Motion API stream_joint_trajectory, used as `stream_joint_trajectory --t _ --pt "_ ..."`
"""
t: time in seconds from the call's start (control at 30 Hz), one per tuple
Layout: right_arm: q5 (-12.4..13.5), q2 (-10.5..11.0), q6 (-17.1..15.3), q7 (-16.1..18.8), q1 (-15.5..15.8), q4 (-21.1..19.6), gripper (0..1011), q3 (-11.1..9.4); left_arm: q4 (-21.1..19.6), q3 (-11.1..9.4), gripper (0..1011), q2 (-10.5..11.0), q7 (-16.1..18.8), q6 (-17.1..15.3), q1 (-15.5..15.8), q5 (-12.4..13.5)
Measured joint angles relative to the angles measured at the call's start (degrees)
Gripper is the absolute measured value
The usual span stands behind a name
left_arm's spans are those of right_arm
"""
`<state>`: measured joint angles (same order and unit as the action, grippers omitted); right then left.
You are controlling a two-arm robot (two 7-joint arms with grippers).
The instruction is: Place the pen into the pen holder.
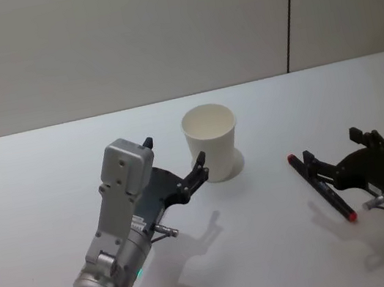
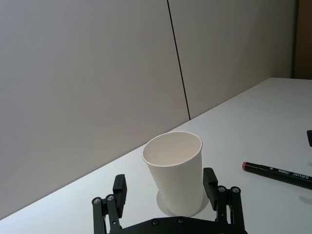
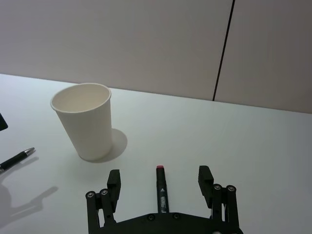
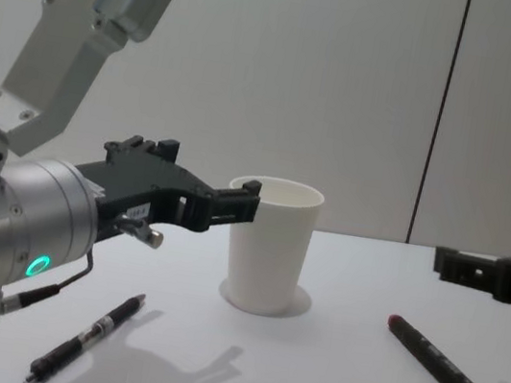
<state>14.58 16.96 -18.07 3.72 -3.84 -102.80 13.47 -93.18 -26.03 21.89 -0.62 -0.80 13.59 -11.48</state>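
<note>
Right hand (image 3: pixel 159 174), open and empty, hovers over black red-tipped marker (image 3: pixel 161 191) lying lengthwise between its jaws; white paper cup (image 3: pixel 87 122) stands ahead-left, beside open left hand (image 2: pixel 165 179).

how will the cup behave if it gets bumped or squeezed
The cup looks empty thin paper, so probably light and apt to slide if the left gripper, open beside it, nudges it. Base narrower than rim: a high push may tip it. A hard squeeze would likely crumple its wall.
</note>
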Motion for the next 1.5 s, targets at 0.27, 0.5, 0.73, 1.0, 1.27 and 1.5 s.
stream_joint_trajectory --t 0.27,0.5,0.73,1.0,1.27,1.5 --pt "-1.63 -1.32 -8.15 2.04 -3.68 0.41 1001 0.39 0.00 0.00 1000 0.00 0.00 0.00 0.00 0.00" --pt "-2.76 -2.32 -14.46 4.65 -7.00 1.72 1001 0.57 0.00 0.00 1000 0.00 0.00 0.00 0.00 0.00" --pt "-4.50 -3.09 -20.29 7.88 -10.78 3.71 1001 0.76 0.00 0.00 1000 0.00 0.00 0.00 0.00 0.00" --pt "-6.60 -3.78 -26.44 11.65 -15.39 6.90 1001 0.84 0.00 0.00 999 0.00 0.00 0.00 0.00 0.00" --pt "-8.44 -4.28 -30.72 14.72 -19.26 10.47 1001 0.81 0.00 0.00 1000 0.00 0.00 0.00 0.00 0.00" --pt "-10.24 -4.70 -33.51 17.22 -22.41 13.75 1001 0.89 0.00 0.00 1000 0.00 0.00 0.00 0.00 0.00"
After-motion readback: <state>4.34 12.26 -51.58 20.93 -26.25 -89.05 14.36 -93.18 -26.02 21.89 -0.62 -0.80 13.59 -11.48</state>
